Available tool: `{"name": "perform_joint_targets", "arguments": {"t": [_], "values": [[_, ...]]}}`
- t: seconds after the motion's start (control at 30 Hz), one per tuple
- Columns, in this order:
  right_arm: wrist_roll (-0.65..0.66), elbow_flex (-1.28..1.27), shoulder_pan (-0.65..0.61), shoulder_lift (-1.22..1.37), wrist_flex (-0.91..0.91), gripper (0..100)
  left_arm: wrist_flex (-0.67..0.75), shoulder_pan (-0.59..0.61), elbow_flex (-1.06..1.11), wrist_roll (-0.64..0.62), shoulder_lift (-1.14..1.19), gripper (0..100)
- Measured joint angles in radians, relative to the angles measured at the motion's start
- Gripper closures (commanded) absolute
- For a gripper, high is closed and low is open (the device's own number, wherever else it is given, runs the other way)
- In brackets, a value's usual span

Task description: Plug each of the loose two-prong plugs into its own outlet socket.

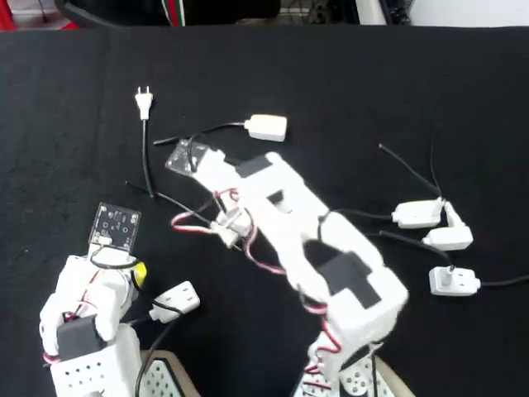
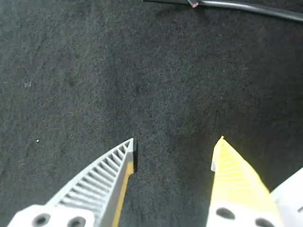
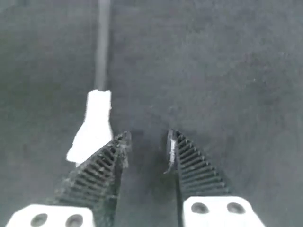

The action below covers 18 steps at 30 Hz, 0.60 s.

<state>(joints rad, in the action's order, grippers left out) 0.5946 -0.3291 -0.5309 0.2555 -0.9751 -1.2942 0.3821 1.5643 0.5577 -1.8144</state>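
From above, a loose two-prong plug (image 1: 144, 99) lies at the far side of the black surface (image 1: 372, 91), its dark cord trailing toward the arms. One white socket (image 1: 266, 126) sits near the tip of the right arm (image 1: 281, 215). Another socket (image 1: 178, 298) lies beside the left arm (image 1: 87, 322), and more white connectors (image 1: 446, 238) cluster off to the right.

At the left wrist, the left claw (image 2: 175, 142) is released, its grey and yellow fingers wide apart over bare surface.

At the right wrist, the right claw (image 3: 147, 135) is released, with a white piece (image 3: 94, 123) just outside one finger.
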Motion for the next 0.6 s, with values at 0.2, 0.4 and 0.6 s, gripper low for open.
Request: {"name": "perform_joint_targets", "arguments": {"t": [0.2, 0.4, 0.6], "values": [[0.000, 0.055, 0.002, 0.064, -0.012, 87.1, 0.000, 0.000, 0.000, 0.000, 0.000, 73], [-0.054, 0.069, -0.028, 0.064, -0.089, 87.0, 0.000, 0.000, 0.000, 0.000, 0.000, 73], [-0.126, 0.087, -0.046, 0.014, -0.166, 80.9, 0.000, 0.000, 0.000, 0.000, 0.000, 73]]}}
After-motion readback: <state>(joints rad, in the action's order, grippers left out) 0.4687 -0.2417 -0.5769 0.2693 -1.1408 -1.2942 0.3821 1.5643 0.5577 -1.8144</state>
